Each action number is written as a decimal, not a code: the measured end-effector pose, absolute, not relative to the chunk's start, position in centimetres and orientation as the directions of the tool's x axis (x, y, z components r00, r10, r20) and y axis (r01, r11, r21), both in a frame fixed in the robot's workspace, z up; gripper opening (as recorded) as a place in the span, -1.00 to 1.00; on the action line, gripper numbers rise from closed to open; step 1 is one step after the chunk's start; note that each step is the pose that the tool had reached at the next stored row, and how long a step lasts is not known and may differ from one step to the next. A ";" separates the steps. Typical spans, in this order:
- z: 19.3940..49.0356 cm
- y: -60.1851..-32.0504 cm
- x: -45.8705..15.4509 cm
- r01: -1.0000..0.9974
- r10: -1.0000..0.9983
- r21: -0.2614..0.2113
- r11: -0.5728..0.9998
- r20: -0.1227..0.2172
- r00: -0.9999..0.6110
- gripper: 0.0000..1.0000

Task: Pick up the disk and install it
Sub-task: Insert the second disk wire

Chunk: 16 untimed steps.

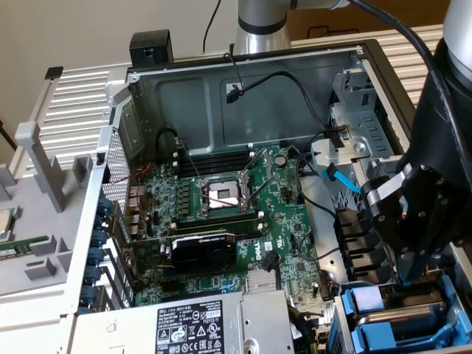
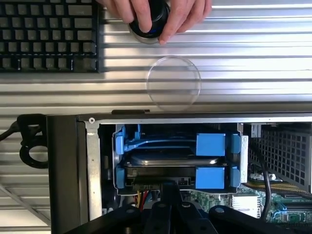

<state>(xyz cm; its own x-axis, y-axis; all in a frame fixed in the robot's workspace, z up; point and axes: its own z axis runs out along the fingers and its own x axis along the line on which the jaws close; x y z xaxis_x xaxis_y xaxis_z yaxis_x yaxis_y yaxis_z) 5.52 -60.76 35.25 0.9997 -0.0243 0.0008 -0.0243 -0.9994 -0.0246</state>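
Your disk (image 2: 170, 161) sits in the drive bay at the corner of the open computer case (image 1: 243, 63). It is a flat silver-metal slab with a dull sheen, lying level in the lower slot and framed by bright blue plastic rails (image 2: 210, 176). Square blue tabs cap the rail ends, and a second pair of blue rails lies just above it. In the exterior view you see the same blue brackets at the lower right corner, under the arm.

Your end effector (image 2: 170, 195) is clenched tight, its black fingers pressed together into one narrow tip right at the disk's near edge. Whether it touches the metal, you cannot tell. The black wrist hangs over the bay at the exterior view's right, pointing down into the case.

Around the bay, the case walls are grey sheet steel, perforated on one side. The green motherboard (image 1: 221, 199) lies flat in the middle with a square silver CPU socket (image 1: 221, 193), and a black graphics card (image 1: 203, 251) stands beside it. A grey power-supply box (image 1: 192, 324) with a black-and-white sticker lies at the near edge.

Outside the case, the bench (image 2: 253, 58) is ribbed, brushed aluminium. On it lie a black keyboard (image 2: 48, 34) and a clear round disc (image 2: 174, 83). A person's hand (image 2: 161, 12) grips a dark round knob.
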 end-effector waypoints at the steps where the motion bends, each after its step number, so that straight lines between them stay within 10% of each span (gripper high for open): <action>1: 35.4 -60.7 5.5 -0.025 -0.025 -0.024 -0.999 0.001 1.000 -0.79; 16: 39.1 -60.2 5.5 -0.032 -0.032 -0.024 -0.999 0.003 0.999 -0.79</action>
<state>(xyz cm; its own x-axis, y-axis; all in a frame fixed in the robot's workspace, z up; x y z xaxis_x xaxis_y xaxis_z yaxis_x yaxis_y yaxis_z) 5.51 -60.24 39.08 0.9995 -0.0317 0.0033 -0.0316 -0.9992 -0.0238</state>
